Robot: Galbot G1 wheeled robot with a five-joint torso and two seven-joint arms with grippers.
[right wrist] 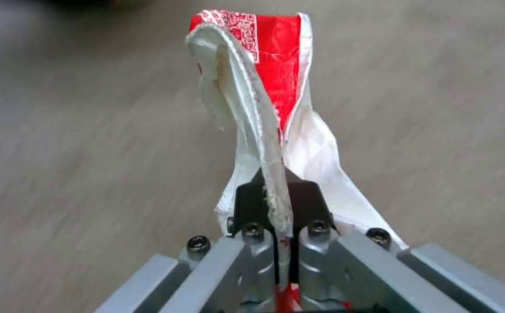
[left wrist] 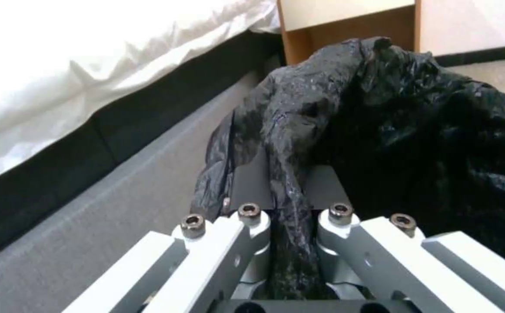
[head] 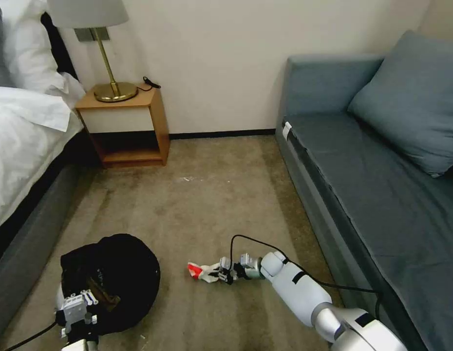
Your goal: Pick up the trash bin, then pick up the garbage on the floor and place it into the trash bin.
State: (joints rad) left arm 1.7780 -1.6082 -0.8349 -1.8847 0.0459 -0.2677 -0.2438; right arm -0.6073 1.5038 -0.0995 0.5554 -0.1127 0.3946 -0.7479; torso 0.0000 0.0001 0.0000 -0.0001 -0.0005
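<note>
The 2 black pads of the right gripper [right wrist: 277, 204] are being pressed together on the red-and-white wrapper [right wrist: 264, 100], whose white torn edge is being pinched between them while the red printed end is standing out beyond the fingertips. In the head view the right gripper [head: 225, 273] is being held low over the carpet [head: 212, 195], reaching toward the robot's left, and the wrapper [head: 199, 271] is sticking out from it toward the trash bin [head: 117, 273], with bare carpet lying between the 2. A black cable [head: 265, 243] is looping over the right arm [head: 299, 292].

The fingers of the left gripper [left wrist: 290, 198] are being closed on a fold of the crinkled black bag [left wrist: 380, 121] lining the trash bin, the plastic being squeezed into a narrow strip between the 2 pads. In the head view the left gripper [head: 78, 309] is being kept at the bin's near edge, at the robot's left. A brown piece [head: 101, 291] is showing inside the bag; what it is cannot be told.

The bed [head: 27, 131] is lying just beside the bin on the left, the nightstand [head: 126, 124] with a brass lamp [head: 102, 53] is standing against the far wall, and a blue-grey sofa [head: 382, 185] is running along the right.
</note>
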